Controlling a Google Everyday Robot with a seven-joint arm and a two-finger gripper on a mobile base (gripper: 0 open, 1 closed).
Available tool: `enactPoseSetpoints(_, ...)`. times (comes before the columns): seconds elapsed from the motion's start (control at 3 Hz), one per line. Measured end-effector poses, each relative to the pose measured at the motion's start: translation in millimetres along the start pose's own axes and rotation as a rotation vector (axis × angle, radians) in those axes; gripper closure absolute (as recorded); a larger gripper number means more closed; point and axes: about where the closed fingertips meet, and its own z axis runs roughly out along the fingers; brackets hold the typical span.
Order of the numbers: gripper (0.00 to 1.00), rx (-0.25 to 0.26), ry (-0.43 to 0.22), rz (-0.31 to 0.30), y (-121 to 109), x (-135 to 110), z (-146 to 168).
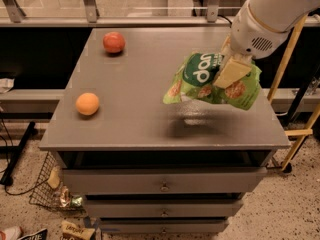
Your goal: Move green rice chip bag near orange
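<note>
Camera view: a single angle, looking down on a grey worktop (150, 114) from its front.
End effector (227, 76): over the worktop's right side at the end of a white arm (265, 19), clamped on the green rice chip bag (197, 71), with one cream finger lying across the pouch's face.
Green rice chip bag: held in the air clear of the worktop and gripped near its right half. Its left end hangs free towards the worktop's centre, above a dark shadow (192, 126).
Orange (87, 104): on the worktop near the front left edge, well apart from the bag.
Redder fruit (114, 42): far left corner, behind the orange.
Drawers (162, 181): shut, stacked beneath the worktop.
Wire basket (47, 191): on the floor at lower left.
</note>
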Motion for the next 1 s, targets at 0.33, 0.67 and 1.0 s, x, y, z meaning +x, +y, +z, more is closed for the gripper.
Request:
enactPoseSetpoints(0.33,1.0,-0.016,-0.001,-0.043,4,-16,11)
enactPoseSetpoints(0.67,1.0,-0.026,0.006,-0.157,1,-52,29)
enactPoseSetpoints(1.0,1.0,-0.047,0.012,-0.233,-3,-77,48)
